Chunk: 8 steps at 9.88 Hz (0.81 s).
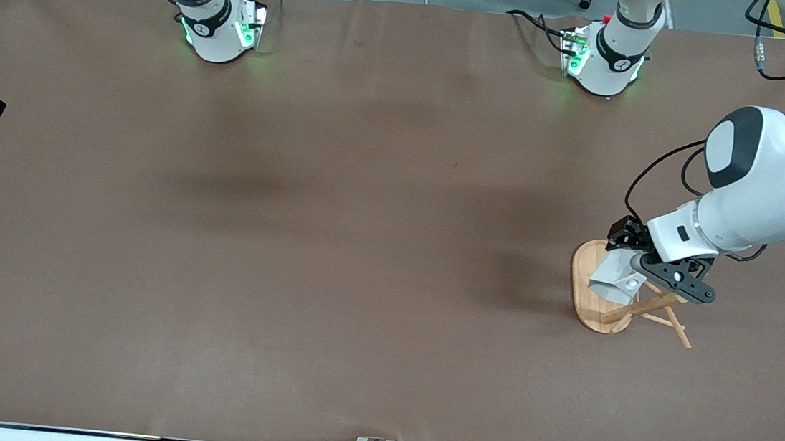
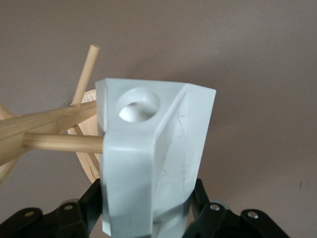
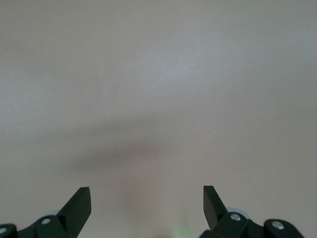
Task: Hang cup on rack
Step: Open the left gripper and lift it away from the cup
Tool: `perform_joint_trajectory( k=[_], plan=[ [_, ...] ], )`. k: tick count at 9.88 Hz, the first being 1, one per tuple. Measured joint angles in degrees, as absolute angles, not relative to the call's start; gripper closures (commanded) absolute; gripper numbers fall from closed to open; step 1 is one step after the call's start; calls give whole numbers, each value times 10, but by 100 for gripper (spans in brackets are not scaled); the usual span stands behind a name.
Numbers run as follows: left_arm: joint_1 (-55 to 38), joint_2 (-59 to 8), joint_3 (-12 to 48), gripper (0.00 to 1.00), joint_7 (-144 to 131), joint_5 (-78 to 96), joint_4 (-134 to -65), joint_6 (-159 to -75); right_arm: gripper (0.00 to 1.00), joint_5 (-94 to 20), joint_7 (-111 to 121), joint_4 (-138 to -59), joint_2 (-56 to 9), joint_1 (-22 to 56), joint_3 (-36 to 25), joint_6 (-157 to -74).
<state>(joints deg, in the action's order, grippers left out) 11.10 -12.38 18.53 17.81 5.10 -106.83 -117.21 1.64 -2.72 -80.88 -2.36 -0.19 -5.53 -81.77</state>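
My left gripper [image 1: 624,266] is shut on the white faceted cup [image 1: 614,279] and holds it over the bamboo rack [image 1: 589,308], which stands at the left arm's end of the table. In the left wrist view the cup [image 2: 153,158] sits between the black fingers [image 2: 91,198], its tab handle with the round hole [image 2: 139,104] up. One slanted peg [image 2: 64,142] ends against the handle's side edge, below the hole and not through it. The rack's post [image 2: 44,126] lies beside the cup. My right gripper [image 3: 147,198] is open and empty over bare table, at the left edge of the front view.
The brown table [image 1: 332,243] is bare apart from the rack. Further pegs [image 1: 674,327] stick out of the rack toward the front camera. The two arm bases [image 1: 216,31] stand at the edge farthest from that camera.
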Motion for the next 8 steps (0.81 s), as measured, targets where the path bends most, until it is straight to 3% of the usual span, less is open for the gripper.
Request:
perform_joint_trajectory(
  k=[2,3,4,8],
  plan=[
    [111,-126,173,84,178,55,-1068,-1172,0,16,-27,-809,-24,-2,-55,-818],
    [111,-128,169,63,178,56,-1068,-1172,0,16,-27,-809,-24,-2,-55,-818],
    [111,-130,165,3,178,56,-1068,-1172,0,16,-27,-809,-24,-2,-56,-818],
    [111,-132,158,0,159,58,-1065,-1173,0,16,-27,-809,-24,-2,-56,-831]
  ],
)
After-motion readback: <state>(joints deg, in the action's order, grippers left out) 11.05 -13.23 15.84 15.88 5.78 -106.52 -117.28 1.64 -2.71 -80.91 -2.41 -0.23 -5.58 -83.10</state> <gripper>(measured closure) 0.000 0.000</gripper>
